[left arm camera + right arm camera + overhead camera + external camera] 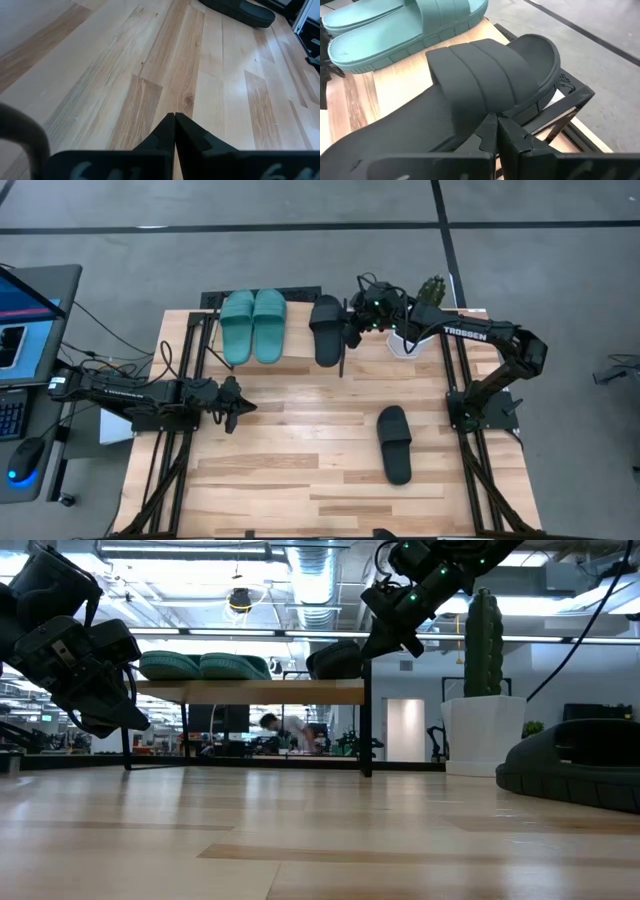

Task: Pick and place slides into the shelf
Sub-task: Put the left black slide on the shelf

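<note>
The right end effector [352,322] is pressed together with nothing in it, hovering just above the black slide [327,328] that lies on the shelf [300,350]. In the right wrist view its two fingers [490,132] meet tip to tip at that slide's side edge, right beside the wide strap. The slide sits at the shelf's right end, its toe reaching the corner of the black frame — beside it, farther left on the same board, the teal-green pair [253,325] lies side by side, the two touching.

The left end effector [240,406] is also pressed together and empty, held low over bare wood of the table [300,470], well apart from the shelf.

The second black slide [394,443] lies alone on the table, in front of the right arm's base — not on the shelf. A potted cactus [428,292] stands by the right arm.
</note>
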